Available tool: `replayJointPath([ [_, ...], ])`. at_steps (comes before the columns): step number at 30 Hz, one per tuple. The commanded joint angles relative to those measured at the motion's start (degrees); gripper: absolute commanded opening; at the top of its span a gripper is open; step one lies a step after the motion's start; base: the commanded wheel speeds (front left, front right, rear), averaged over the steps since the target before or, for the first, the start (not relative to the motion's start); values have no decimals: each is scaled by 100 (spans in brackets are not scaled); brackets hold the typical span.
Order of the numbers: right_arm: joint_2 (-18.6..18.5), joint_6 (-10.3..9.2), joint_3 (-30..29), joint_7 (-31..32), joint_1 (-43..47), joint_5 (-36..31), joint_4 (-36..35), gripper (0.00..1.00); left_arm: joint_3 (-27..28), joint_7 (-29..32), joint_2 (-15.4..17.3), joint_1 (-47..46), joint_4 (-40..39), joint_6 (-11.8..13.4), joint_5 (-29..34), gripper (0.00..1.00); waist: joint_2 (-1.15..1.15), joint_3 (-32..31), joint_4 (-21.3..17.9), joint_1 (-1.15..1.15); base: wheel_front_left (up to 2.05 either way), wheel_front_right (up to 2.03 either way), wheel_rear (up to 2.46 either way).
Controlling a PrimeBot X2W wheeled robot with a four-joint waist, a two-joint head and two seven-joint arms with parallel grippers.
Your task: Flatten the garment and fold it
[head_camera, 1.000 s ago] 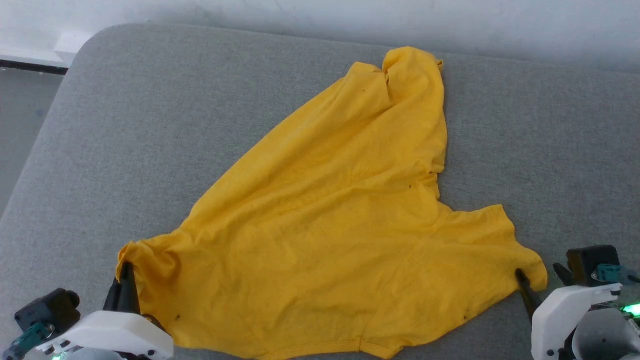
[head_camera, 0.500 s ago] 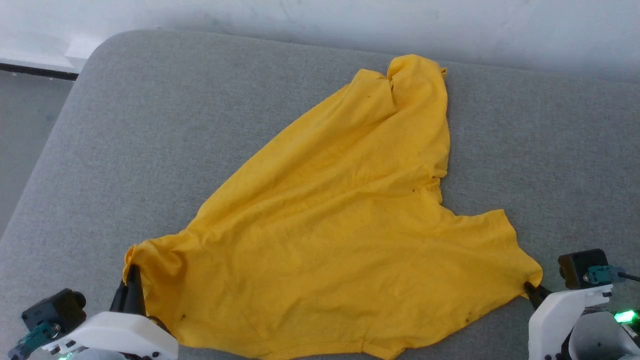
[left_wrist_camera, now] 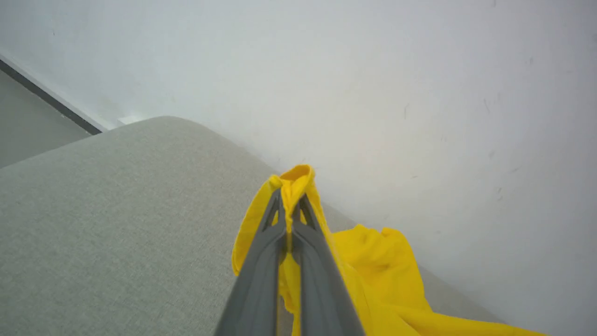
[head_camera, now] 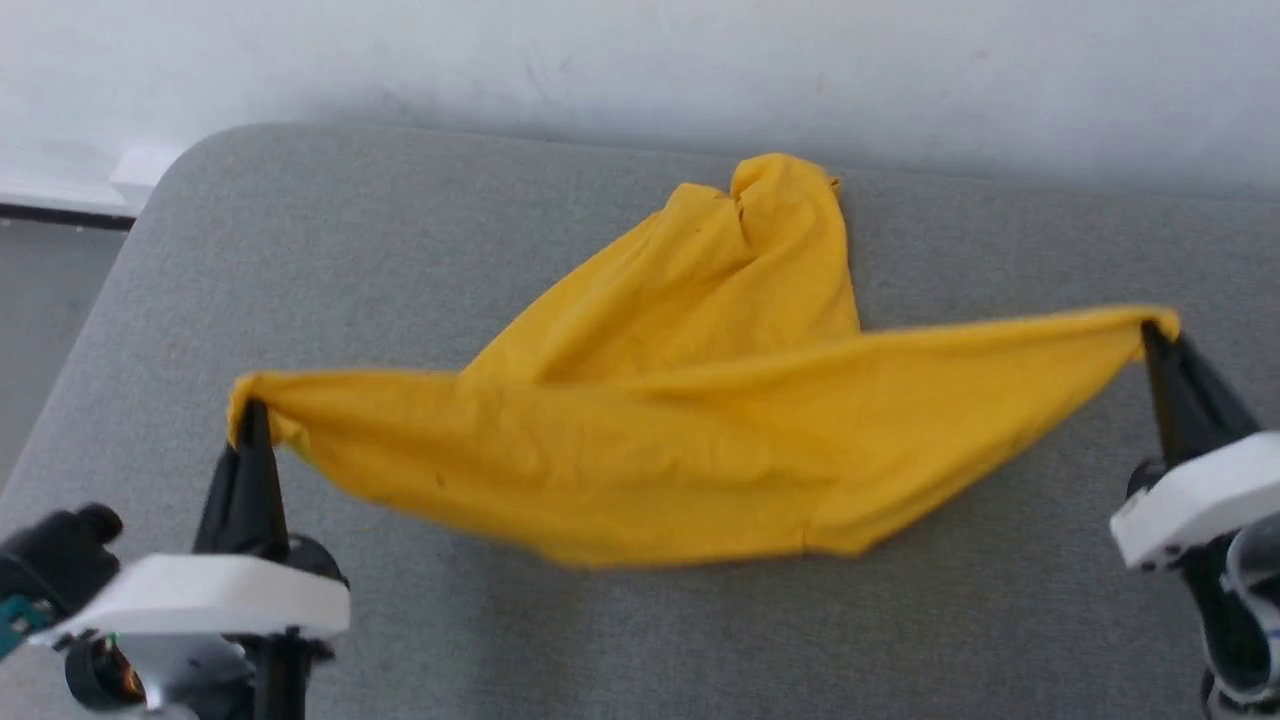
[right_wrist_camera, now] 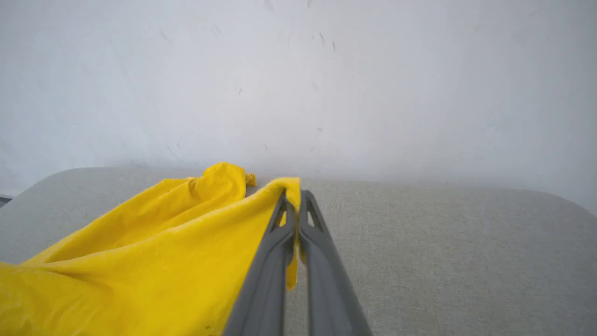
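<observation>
Two pairs of fingers are clamped on yellow cloth: my left gripper pinches one bunched corner of the garment, and my right gripper pinches the opposite corner. I see the shirt plain yellow and creased, strung between them. Its middle sags low and its far end rests on the grey padded surface near the white wall.

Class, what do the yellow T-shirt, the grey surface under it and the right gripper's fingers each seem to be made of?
T-shirt: soft matte knit cloth, perhaps cotton; it drapes and creases. Grey surface: matte woven fabric, probably over padding, given its fine weave and rounded corner. Fingers of the right gripper: smooth dark grey, likely moulded plastic, with cut-outs near the tips.
</observation>
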Motion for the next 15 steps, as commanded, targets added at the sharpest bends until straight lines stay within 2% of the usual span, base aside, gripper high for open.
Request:
replayJointPath([
  [1, 16, -5, -4, -32, -155, 31, -95, 0, 11, -34, -12, -147, -67, -14, -25, 0, 0, -179, -171, 0, 0, 0, 0],
  [4, 26, -5, 73, 39, -664, 71, -459, 0, -58, 86, 24, -598, -281, -64, -124, 0, 0, -325, -302, 0, 0, 0, 0],
  [8, 29, -5, 237, 256, -1528, 144, -823, 0, -135, 424, 236, -1403, -474, -93, -166, 0, 0, -490, -461, 0, 0, 0, 0],
  [15, -232, -5, 474, 855, -2958, 298, -1080, 0, -170, 1197, 625, -3075, -685, -27, -351, 0, 0, -619, -661, 0, 0, 0, 0],
])
